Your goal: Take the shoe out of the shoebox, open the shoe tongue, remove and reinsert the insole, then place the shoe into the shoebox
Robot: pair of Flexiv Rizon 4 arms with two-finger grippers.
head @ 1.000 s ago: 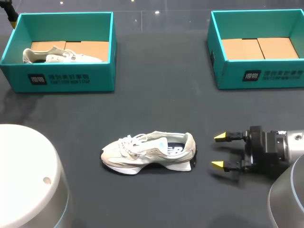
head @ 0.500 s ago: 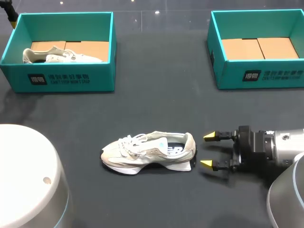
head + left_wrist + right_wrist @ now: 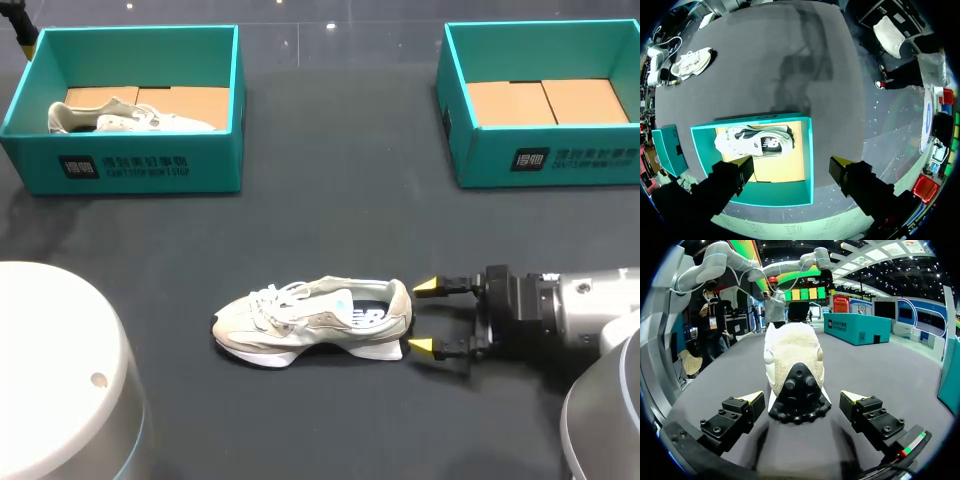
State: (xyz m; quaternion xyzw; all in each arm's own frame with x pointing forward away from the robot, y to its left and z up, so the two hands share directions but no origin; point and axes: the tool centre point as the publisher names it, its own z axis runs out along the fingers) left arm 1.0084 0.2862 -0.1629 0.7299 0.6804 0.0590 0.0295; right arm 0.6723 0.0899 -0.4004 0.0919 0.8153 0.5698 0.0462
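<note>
Overhead, in the head view, the shoe (image 3: pixel 315 322) lies on its sole on the dark table (image 3: pixel 330 200), toe toward my left and heel toward my right. It is well apart from both teal boxes at the far edge. The right gripper (image 3: pixel 421 317) sits level with the heel, its fingers spread wide. One yellow tip is just beyond the far side of the heel's end and the other just beyond the near side. From this angle they seem not to touch it, though the gap is too narrow to be sure. The left shoebox (image 3: pixel 120 170) holds a second shoe (image 3: pixel 120 117), and the right shoebox (image 3: pixel 540 160) shows only its cardboard floor.

In the left wrist view, the left gripper (image 3: pixel 792 162) hangs above the left shoebox (image 3: pixel 810 165) with its fingers held far apart. The second shoe (image 3: pixel 757 141) lies on its sole inside, ahead of the tips. The shoe (image 3: pixel 690 62) shows far off on the table.

In the right wrist view, the shoe (image 3: pixel 792 355) points heel-first at the right gripper (image 3: pixel 802 397). The black studded heel sits in the gap between the parted fingers, with bare table showing on both sides.

Compared with a second ago, the right gripper has slid closer along the table, from well behind the heel to right at it. The shoe has not shifted.
</note>
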